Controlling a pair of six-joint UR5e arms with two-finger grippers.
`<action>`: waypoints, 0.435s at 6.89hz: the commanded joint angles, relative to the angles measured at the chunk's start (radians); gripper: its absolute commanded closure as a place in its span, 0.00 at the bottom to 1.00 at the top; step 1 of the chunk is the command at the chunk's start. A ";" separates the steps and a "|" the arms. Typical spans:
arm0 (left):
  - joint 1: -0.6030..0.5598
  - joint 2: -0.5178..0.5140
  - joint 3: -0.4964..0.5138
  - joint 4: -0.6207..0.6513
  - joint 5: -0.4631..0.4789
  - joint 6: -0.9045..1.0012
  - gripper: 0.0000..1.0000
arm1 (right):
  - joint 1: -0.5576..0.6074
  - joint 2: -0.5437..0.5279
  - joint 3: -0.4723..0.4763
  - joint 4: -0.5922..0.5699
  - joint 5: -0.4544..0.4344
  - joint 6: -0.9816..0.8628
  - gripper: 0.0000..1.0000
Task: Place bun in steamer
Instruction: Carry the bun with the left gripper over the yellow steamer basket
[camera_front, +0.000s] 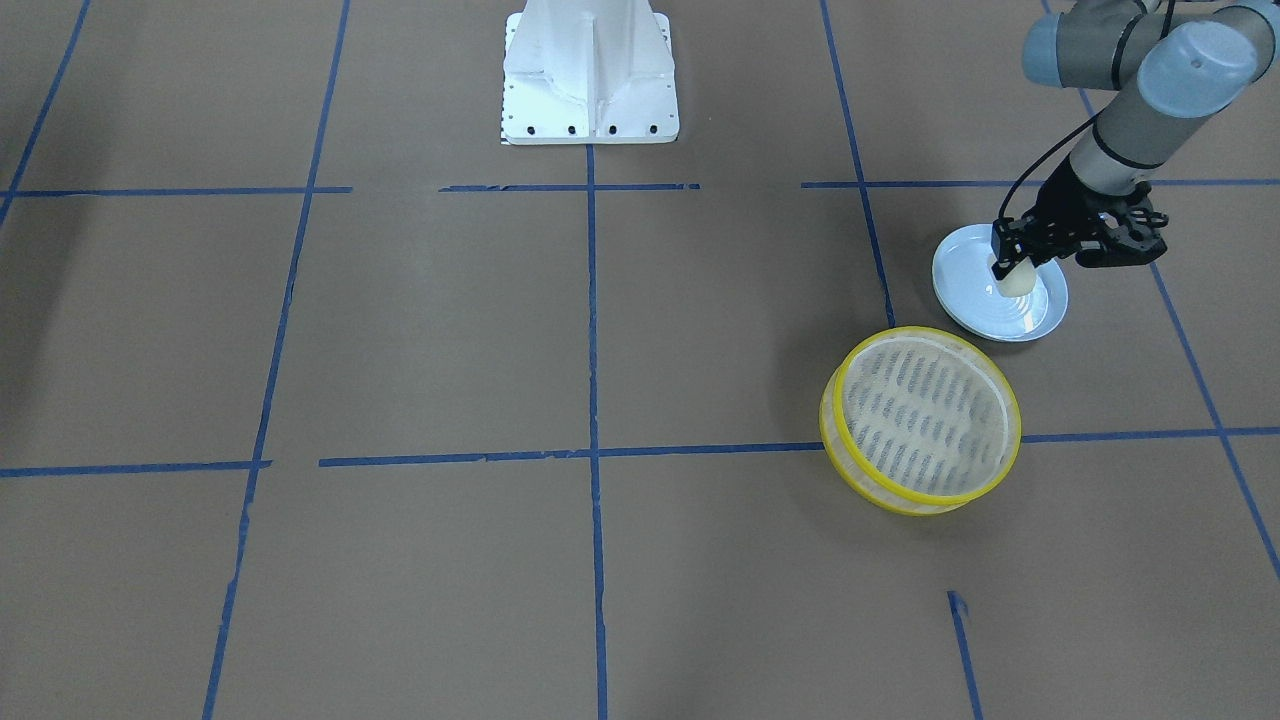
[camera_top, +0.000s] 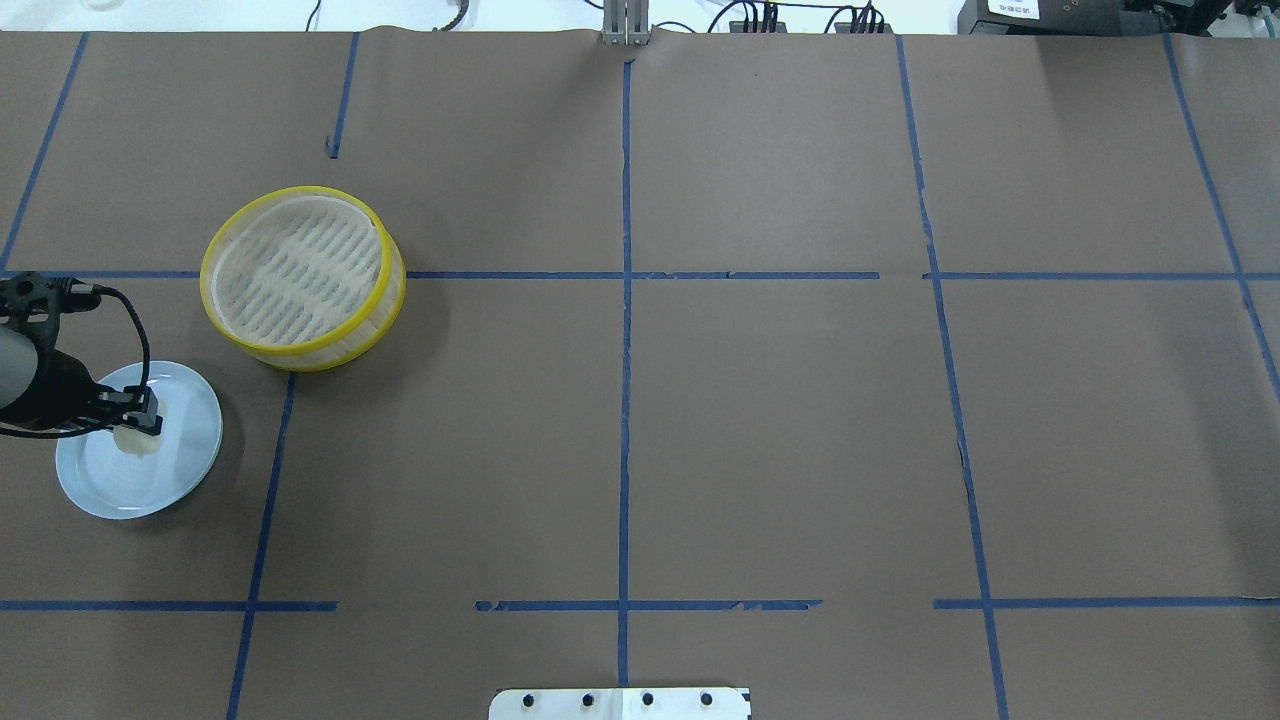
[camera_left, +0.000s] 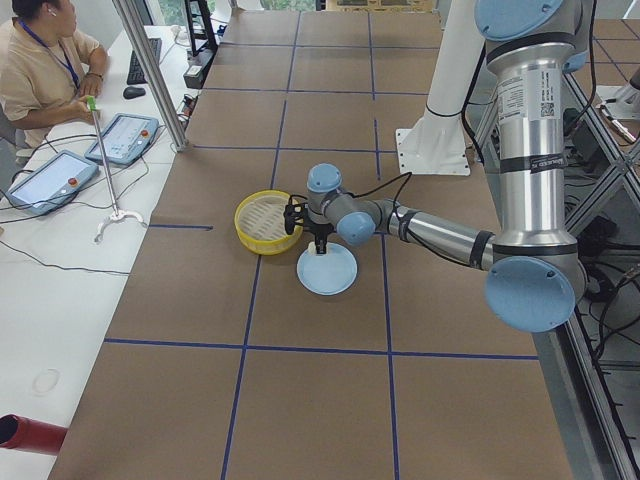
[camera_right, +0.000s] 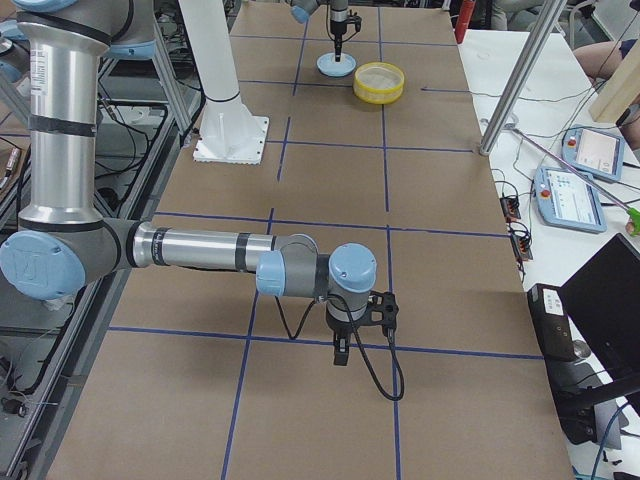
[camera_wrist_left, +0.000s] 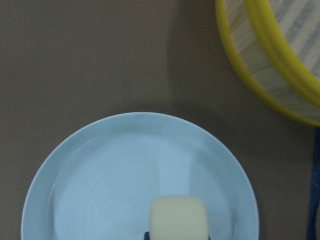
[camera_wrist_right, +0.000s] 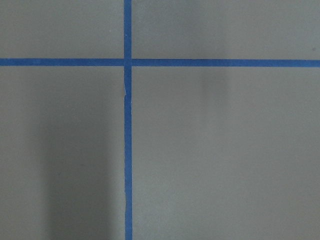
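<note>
The bun (camera_front: 1014, 281), a small cream-white lump, is between the fingers of my left gripper (camera_front: 1008, 264), right over the pale blue plate (camera_front: 1035, 318). The gripper is shut on it; I cannot tell if the bun still touches the plate. In the left wrist view the bun (camera_wrist_left: 179, 218) sits at the bottom edge over the plate (camera_wrist_left: 110, 170). The steamer (camera_front: 922, 333), with yellow rims and empty, stands just beside the plate, toward the table's middle and far side; its wall (camera_wrist_left: 260, 67) shows top right in the wrist view. My right gripper (camera_right: 341, 352) hangs over bare table far away; it is empty, but I cannot tell if it is open or shut.
Brown paper with blue tape lines covers the table (camera_top: 760, 420). The robot's white base (camera_front: 590, 70) is at the near middle edge. An operator and tablets (camera_left: 60, 170) are beyond the far edge.
</note>
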 joint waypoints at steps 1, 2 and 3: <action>-0.070 -0.256 0.059 0.193 0.001 0.004 0.62 | 0.000 0.000 0.000 0.000 0.000 0.000 0.00; -0.068 -0.399 0.195 0.234 0.004 0.004 0.62 | 0.000 0.000 0.000 0.000 0.000 0.000 0.00; -0.065 -0.437 0.262 0.216 0.003 0.004 0.60 | 0.000 0.000 0.000 0.000 0.000 0.000 0.00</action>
